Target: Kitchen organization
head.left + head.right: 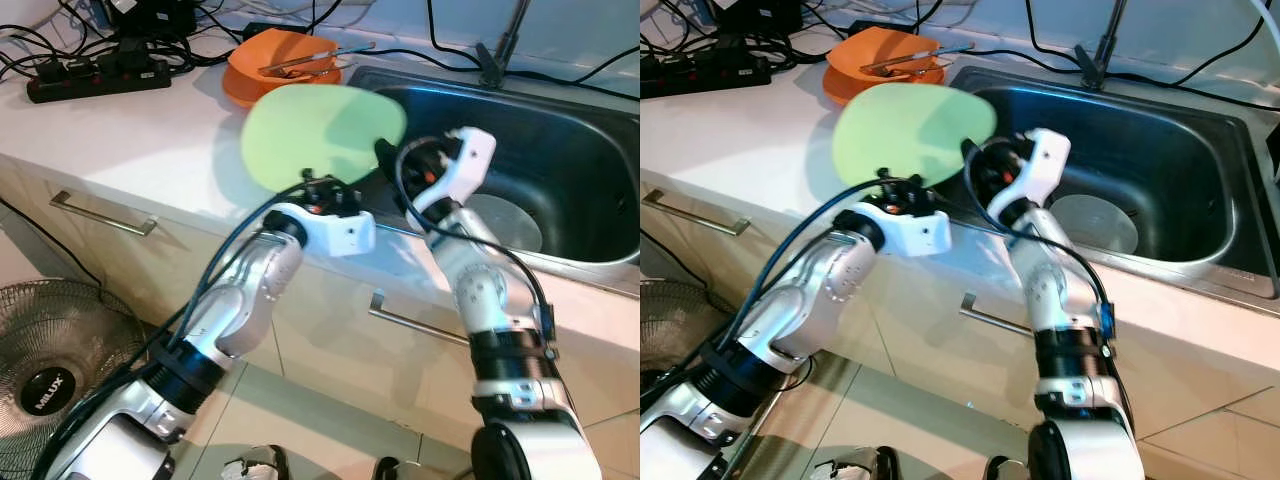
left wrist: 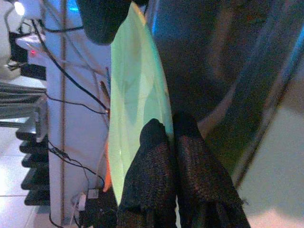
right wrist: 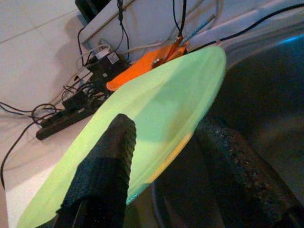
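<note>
Bright, even light washes the white counter (image 1: pixel 150 140) pale in the head views, the sink basin (image 1: pixel 560 170) stays dim with bluish glints, and close fingers (image 2: pixel 156 180) blur in both wrist views.

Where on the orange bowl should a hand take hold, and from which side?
On the orange bowl's bare rim nearest the power strip, from that side. The utensils lie across its sink-side rim, and the green plate blocks the front.
</note>
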`<state>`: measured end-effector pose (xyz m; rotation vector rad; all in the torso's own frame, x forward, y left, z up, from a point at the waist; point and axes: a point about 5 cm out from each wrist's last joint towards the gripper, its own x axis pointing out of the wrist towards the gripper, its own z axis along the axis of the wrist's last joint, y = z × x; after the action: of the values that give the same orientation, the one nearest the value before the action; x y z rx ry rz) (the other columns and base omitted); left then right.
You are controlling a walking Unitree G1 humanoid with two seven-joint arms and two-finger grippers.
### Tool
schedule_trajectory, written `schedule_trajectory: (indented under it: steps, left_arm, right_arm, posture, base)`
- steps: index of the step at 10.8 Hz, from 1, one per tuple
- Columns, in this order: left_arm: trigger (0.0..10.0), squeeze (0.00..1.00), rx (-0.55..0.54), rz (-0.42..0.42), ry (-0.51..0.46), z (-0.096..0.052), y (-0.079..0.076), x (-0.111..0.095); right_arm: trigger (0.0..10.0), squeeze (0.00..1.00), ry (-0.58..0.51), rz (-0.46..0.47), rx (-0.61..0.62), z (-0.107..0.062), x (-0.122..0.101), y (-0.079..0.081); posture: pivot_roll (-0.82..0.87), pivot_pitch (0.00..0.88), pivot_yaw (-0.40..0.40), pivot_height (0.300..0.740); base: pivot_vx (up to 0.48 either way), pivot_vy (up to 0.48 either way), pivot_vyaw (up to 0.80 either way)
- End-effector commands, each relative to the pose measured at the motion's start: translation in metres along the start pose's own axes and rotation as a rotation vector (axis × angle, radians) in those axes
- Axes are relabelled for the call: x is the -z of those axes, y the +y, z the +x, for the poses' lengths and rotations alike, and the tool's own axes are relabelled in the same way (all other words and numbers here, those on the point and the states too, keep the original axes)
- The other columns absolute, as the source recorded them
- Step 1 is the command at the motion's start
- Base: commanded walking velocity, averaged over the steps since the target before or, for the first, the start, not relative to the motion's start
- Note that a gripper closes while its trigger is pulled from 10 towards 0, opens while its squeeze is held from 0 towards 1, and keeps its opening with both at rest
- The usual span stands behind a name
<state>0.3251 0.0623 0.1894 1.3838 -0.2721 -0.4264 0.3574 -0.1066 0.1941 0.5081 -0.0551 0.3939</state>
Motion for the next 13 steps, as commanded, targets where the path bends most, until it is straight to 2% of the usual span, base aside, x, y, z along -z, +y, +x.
schedule_trajectory:
  steps: [1, 2, 7, 8, 13]
  left_arm:
    - [10.0, 0.0, -0.063, 0.036, -0.065, 0.002, 0.013, -0.012]
    - [10.0, 0.0, -0.052, 0.038, -0.082, 0.002, 0.01, -0.015]
    - [10.0, 0.0, -0.058, 0.042, -0.097, 0.001, 0.009, -0.016]
    - [10.0, 0.0, -0.048, 0.044, -0.091, 0.0, 0.007, -0.014]
    - [10.0, 0.0, -0.047, 0.045, -0.09, 0.0, 0.006, -0.013]
  right_arm:
    - [10.0, 0.0, 0.008, 0.022, -0.014, 0.003, 0.0, 0.003]
    - [10.0, 0.0, 0.012, 0.048, -0.014, 0.005, 0.002, 0.002]
    - [10.0, 0.0, 0.01, 0.057, 0.021, 0.013, -0.002, -0.004]
    - [10.0, 0.0, -0.005, 0.049, 0.046, 0.014, -0.008, -0.011]
    - [10.0, 0.0, -0.043, 0.039, 0.083, 0.015, -0.021, -0.025]
  posture:
    - [0.09, 0.065, 0.024, 0.74]
    - [0.09, 0.068, 0.021, 0.74]
    - [0.11, 0.073, 0.014, 0.74]
    - [0.11, 0.076, 0.012, 0.74]
    - [0.11, 0.077, 0.016, 0.74]
  base:
    - [0.0, 0.0, 0.0]
    - [0.0, 0.0, 0.0]
    - [0.0, 0.0, 0.0]
    - [0.0, 0.0, 0.0]
    - [0.0, 0.0, 0.0]
